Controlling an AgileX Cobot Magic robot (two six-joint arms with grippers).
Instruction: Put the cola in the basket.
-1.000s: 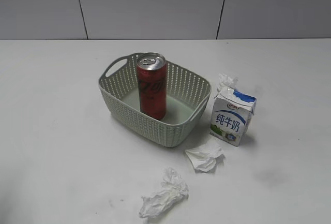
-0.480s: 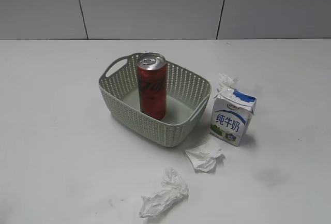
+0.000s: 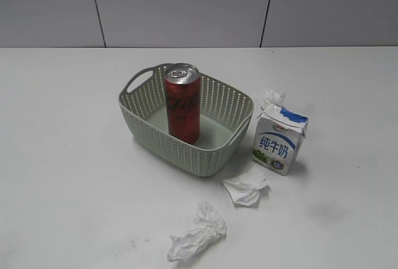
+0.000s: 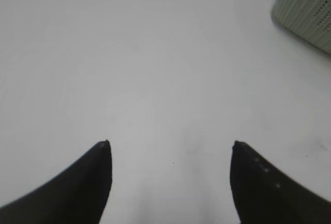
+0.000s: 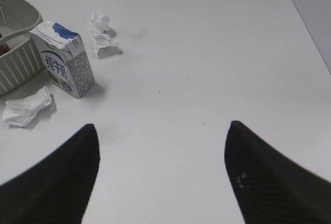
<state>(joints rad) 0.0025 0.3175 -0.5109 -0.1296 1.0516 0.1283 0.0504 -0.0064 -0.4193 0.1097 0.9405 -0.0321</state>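
Presently the left gripper shows in its wrist view with its two dark fingers spread wide apart, nothing between them, hovering over bare white table; only a corner of the pale green basket enters at the upper right of that view, well away from the fingertips. Right gripper likewise has its fingers parted with nothing held, above open table surface; ahead and to its left stands the blue-and-white milk carton, upright, just beside the basket's perforated wall. One crumpled white tissue lies beyond the carton, another lies nearer, close to the basket's corner. Neither gripper appears in the exterior view. Exterior view: the cola, a tall slim red can with silver top, stands upright inside the basket, on its solid bottom toward the near-left wall; its top rises well above the rim. Basket sits angled on the table, one cut-out handle visible at its far-left end. Milk carton stands to the right of the basket, near but not touching it as far as can be seen. A tissue sits behind the carton, a second just in front of the basket's near-right corner, a third further forward, apart from everything.
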